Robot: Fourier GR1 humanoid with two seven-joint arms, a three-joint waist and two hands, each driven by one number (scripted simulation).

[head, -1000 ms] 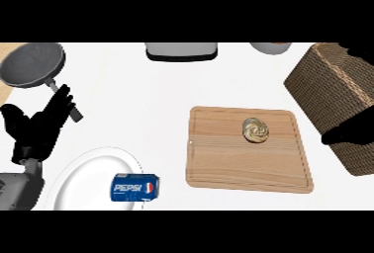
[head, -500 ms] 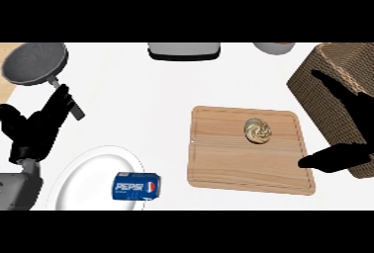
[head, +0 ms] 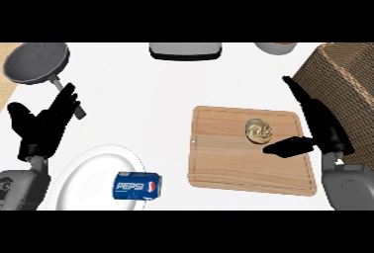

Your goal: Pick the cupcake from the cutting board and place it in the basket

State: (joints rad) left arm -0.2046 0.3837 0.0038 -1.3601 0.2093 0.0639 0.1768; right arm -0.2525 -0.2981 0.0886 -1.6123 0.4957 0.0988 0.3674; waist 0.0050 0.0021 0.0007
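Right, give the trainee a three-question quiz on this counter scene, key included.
1. True or false: the swirled tan cupcake lies on the wooden cutting board.
2. What rests on the round white plate? A) blue Pepsi can B) grey frying pan C) cupcake
3. Fill in: the black right hand is open beside the cupcake, with the woven brown ______ behind it.

Key: 1 true; 2 A, the blue Pepsi can; 3 basket.
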